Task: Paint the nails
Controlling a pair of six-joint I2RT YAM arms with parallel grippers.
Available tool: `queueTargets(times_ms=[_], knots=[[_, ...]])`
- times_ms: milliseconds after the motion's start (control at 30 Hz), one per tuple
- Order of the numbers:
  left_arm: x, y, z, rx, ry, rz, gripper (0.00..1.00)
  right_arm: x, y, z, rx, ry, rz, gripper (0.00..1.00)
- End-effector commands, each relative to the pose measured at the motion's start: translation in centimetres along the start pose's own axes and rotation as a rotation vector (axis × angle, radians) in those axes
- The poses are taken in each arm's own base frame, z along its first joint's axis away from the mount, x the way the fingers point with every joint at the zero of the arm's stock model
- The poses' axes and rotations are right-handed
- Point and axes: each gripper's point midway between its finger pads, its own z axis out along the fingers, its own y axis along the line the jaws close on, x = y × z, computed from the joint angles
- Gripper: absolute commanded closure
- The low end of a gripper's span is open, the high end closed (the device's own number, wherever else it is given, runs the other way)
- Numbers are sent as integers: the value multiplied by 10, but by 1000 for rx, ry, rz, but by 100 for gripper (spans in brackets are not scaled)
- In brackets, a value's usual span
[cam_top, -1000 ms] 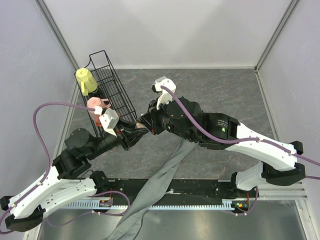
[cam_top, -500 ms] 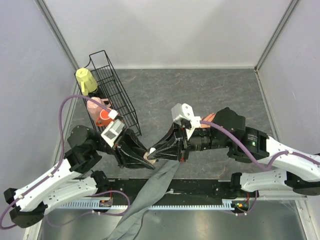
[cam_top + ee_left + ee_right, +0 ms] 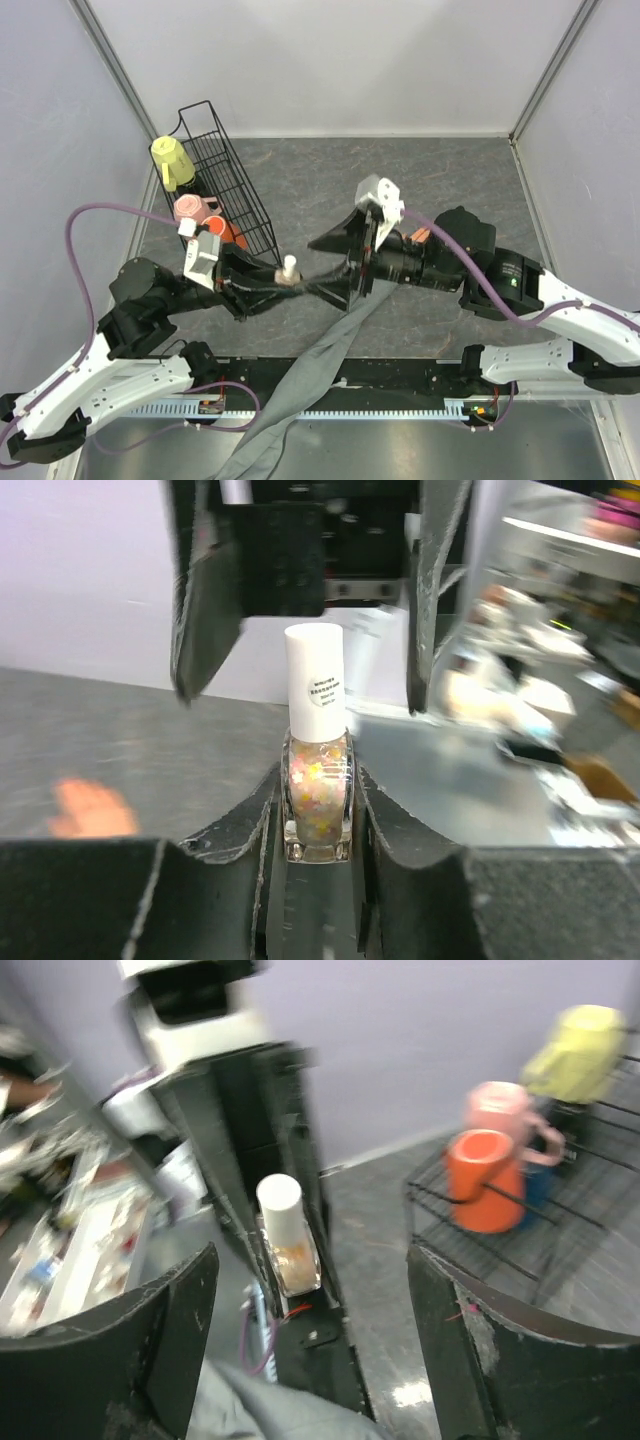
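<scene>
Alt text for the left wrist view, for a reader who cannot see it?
The left gripper clamps a small upright nail polish bottle, white cap above glittery contents. Facing it, the right gripper hangs open, a finger either side of the cap. A blurred peach shape lies on the table.

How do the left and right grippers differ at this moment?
The left gripper is shut on the nail polish bottle, holding it upright by its glass body; the right gripper is open and holds nothing. The left gripper's fingers sit close together, while the right gripper's are spread wide, facing the bottle's white cap without touching it. Both are black two-finger grippers, pointed toward each other.
</scene>
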Motion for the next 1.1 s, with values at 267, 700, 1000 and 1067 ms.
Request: queueTargets(times_ms=[267, 700, 1000, 1067], knots=[[-10, 102, -35, -599, -77, 123, 98, -30, -70, 17, 535, -67, 228, 27], [3, 105, -32, -596, -63, 87, 98, -11, -78, 50, 698, 11, 123, 46], [-2, 74, -19, -417, -67, 85, 98, -5, -85, 49, 732, 28, 82, 65], [-4, 56, -14, -319, -63, 84, 98, -5, -87, 45, 740, 26, 75, 77]])
